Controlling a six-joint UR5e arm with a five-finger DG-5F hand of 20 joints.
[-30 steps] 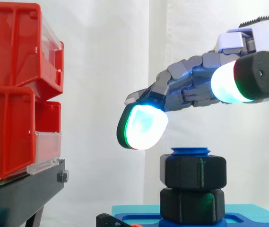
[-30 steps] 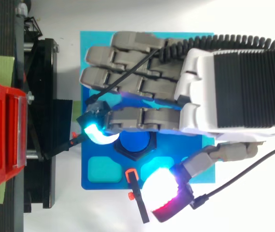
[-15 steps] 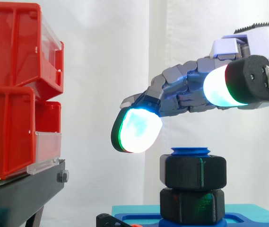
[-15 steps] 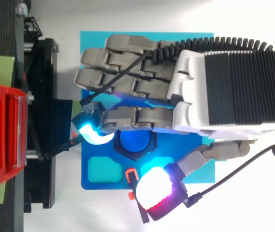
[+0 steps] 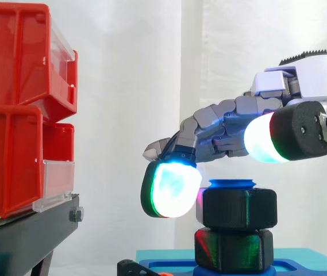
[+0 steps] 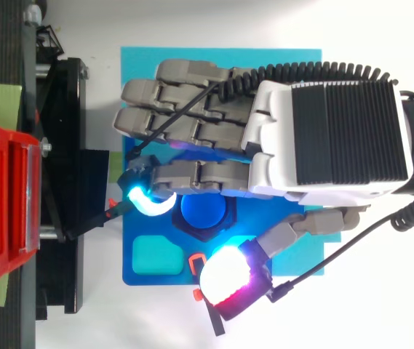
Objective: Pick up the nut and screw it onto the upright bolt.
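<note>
side view: red bins (image 5: 14, 115) stand left of hand (image 5: 226, 123) above nut (image 5: 239, 208).

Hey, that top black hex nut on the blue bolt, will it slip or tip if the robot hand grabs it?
Probably rigid: the top black hexagonal nut looks like thick matte plastic. Its flat sides should resist slipping. Sitting on the upright blue bolt, it likely turns rather than tips.

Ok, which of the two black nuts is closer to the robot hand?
The upper nut, above the lower nut, level with the robot hand's glowing fingertip.
</note>
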